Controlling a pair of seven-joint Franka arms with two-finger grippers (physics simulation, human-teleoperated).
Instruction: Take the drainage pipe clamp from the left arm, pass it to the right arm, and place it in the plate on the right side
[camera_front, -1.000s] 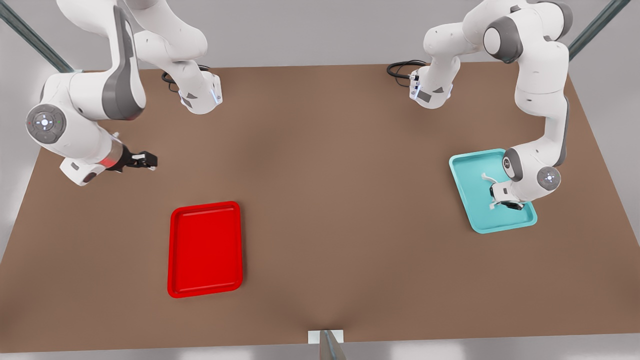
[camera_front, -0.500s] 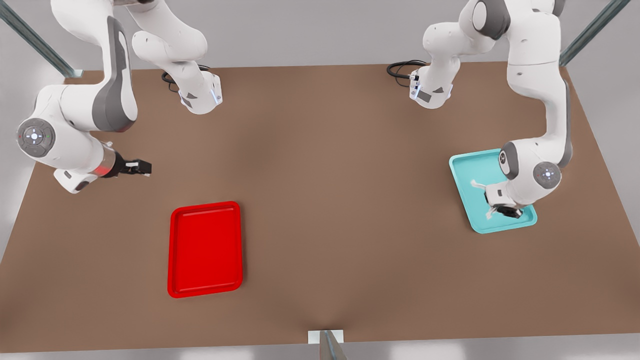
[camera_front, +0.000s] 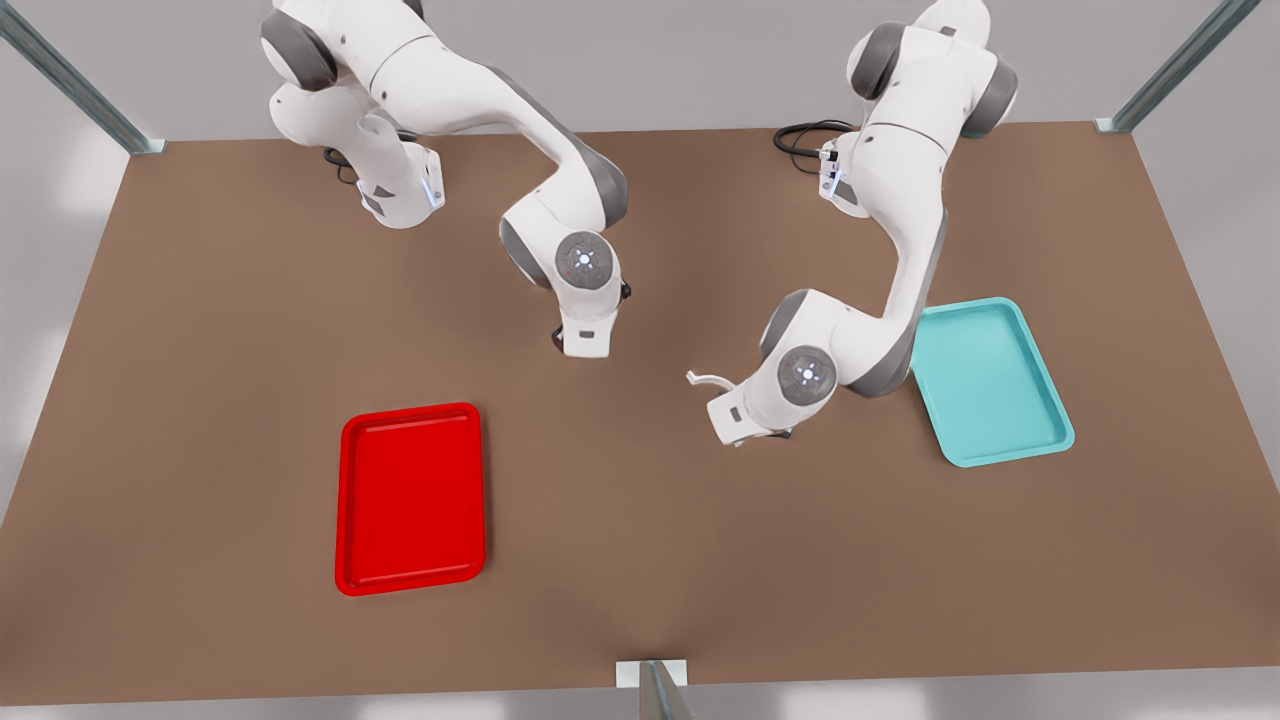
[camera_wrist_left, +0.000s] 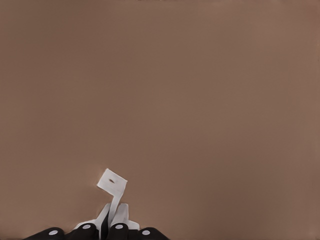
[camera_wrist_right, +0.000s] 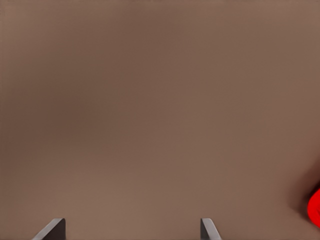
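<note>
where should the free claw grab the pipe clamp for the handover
The left claw is shut on the drainage pipe clamp at one end, over the bare table. The other tab sticks out free toward the right claw, which is open. Grip the strip just behind that tab, probably coming from the front view's left.

A bare robot test cell: plain brown counter (camera_front: 640, 520), grey walls behind it, metal frame posts (camera_front: 70, 80) at its corners.
</note>
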